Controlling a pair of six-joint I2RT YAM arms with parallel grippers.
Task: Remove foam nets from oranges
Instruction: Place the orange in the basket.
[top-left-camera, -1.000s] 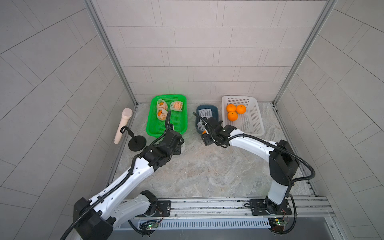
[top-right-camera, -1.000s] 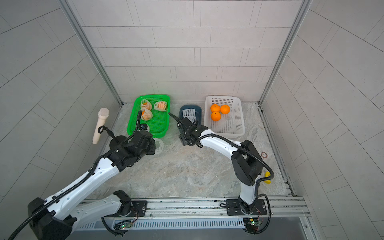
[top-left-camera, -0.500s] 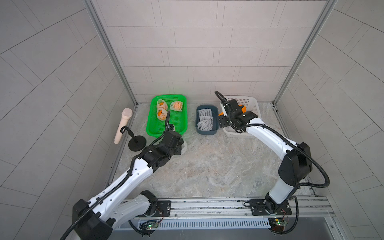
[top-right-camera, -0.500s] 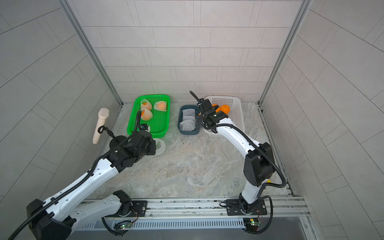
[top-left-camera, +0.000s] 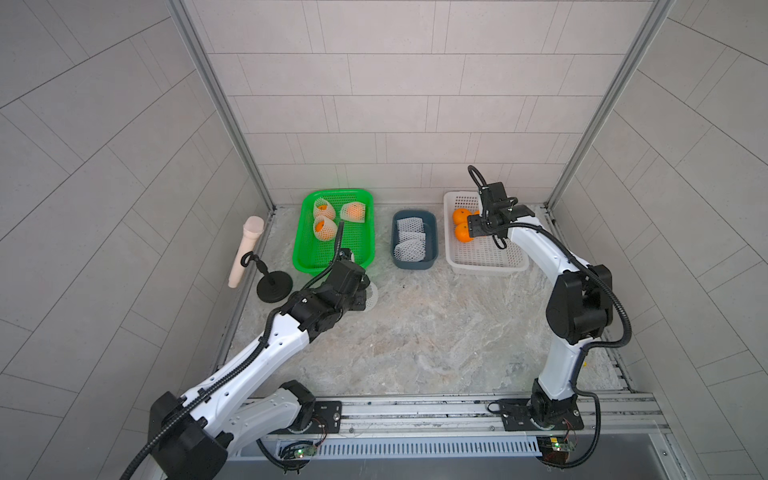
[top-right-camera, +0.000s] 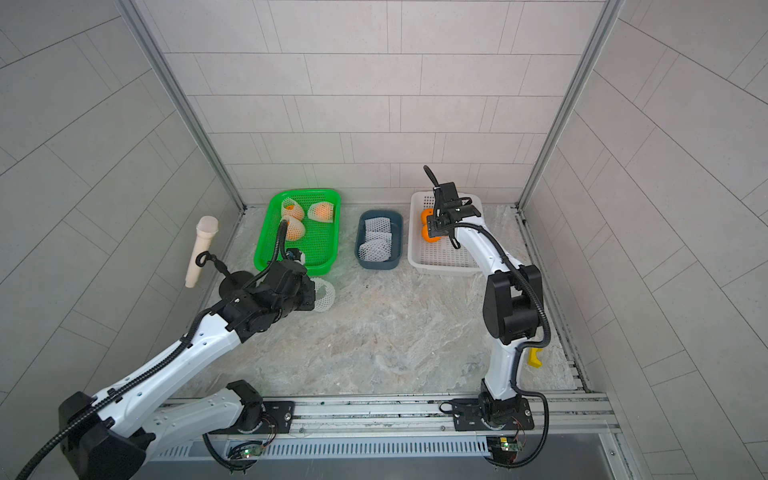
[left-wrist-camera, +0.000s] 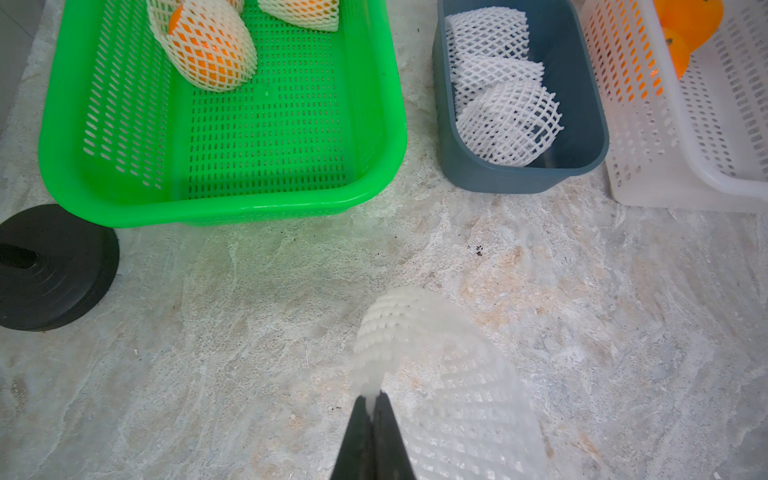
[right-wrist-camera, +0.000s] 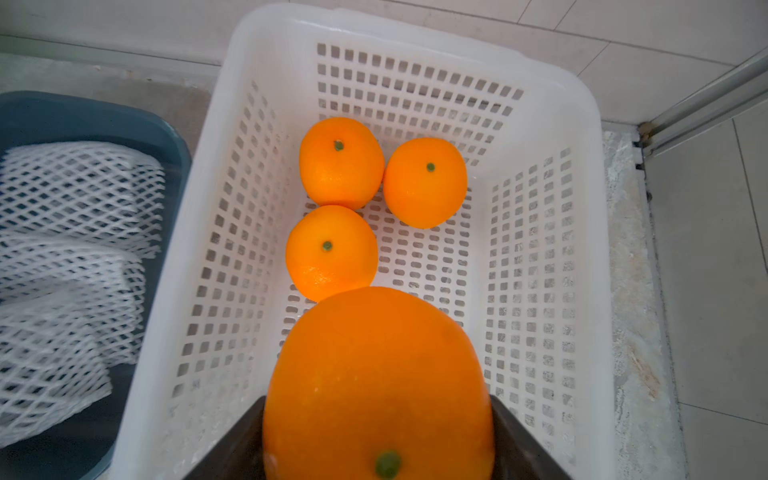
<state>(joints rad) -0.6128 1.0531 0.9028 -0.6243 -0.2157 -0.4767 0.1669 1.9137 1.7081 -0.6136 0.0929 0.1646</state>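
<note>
My left gripper is shut on the edge of an empty white foam net, held low over the marble top in front of the green basket. That net also shows in a top view. Three oranges still in nets lie at the far end of the green basket. My right gripper is shut on a bare orange above the white basket. Three bare oranges lie in that basket. Several empty nets fill the blue bin.
A beige microphone-shaped prop on a black round stand sits left of the green basket by the left wall. A small yellow piece lies near the right rail. The three containers line the back wall.
My right arm has swung from beside the left gripper, past the blue bin, to above the white basket with the orange in it. The left arm with its net has barely moved.
</note>
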